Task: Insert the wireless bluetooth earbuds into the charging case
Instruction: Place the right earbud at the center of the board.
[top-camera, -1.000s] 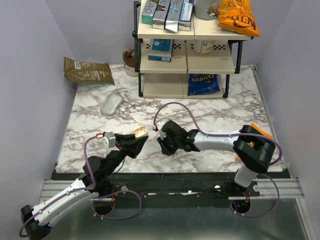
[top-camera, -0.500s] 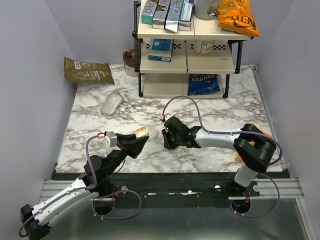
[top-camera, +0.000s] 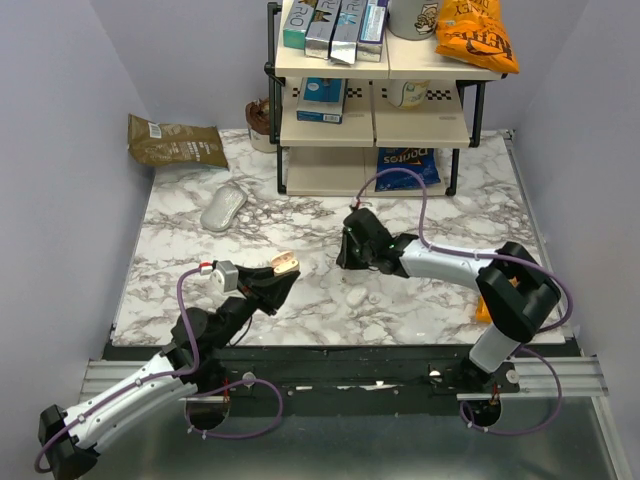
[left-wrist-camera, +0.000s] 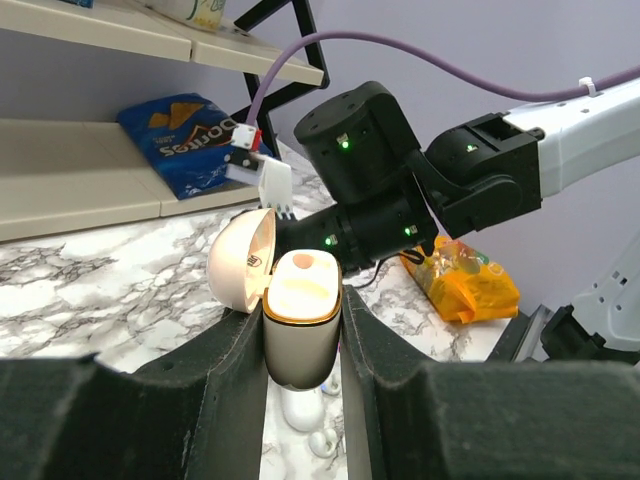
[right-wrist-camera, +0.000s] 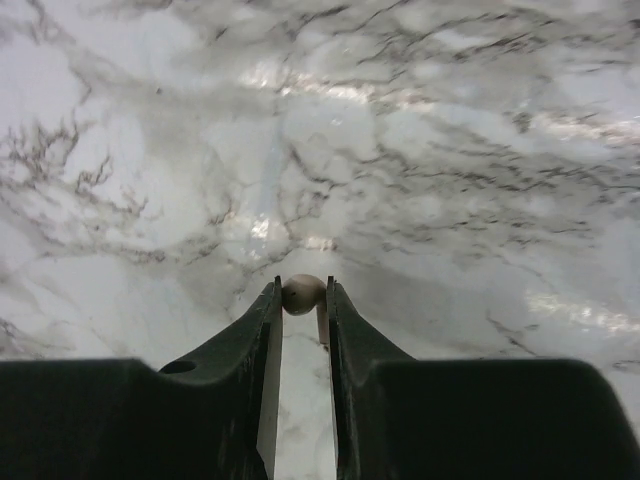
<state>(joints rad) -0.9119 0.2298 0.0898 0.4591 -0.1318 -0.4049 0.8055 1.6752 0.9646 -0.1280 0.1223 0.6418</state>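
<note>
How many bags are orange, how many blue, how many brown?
Orange: 2, the top-shelf bag and the bag at the near right
Blue: 1, the Doritos bag
Brown: 1, the bag far left
Total: 4

shelf (top-camera: 375, 100): top tier cut off overhead
earbud (right-wrist-camera: 302, 293): only a rounded tip peeks from the right gripper (right-wrist-camera: 300, 290); overhead, in front of the shelf, can't spot it
charging case (left-wrist-camera: 300, 320): bottom half buried in the left gripper (left-wrist-camera: 298, 308)
orange bag (top-camera: 482, 308): front-right of the shelf, mostly behind the arm
</note>
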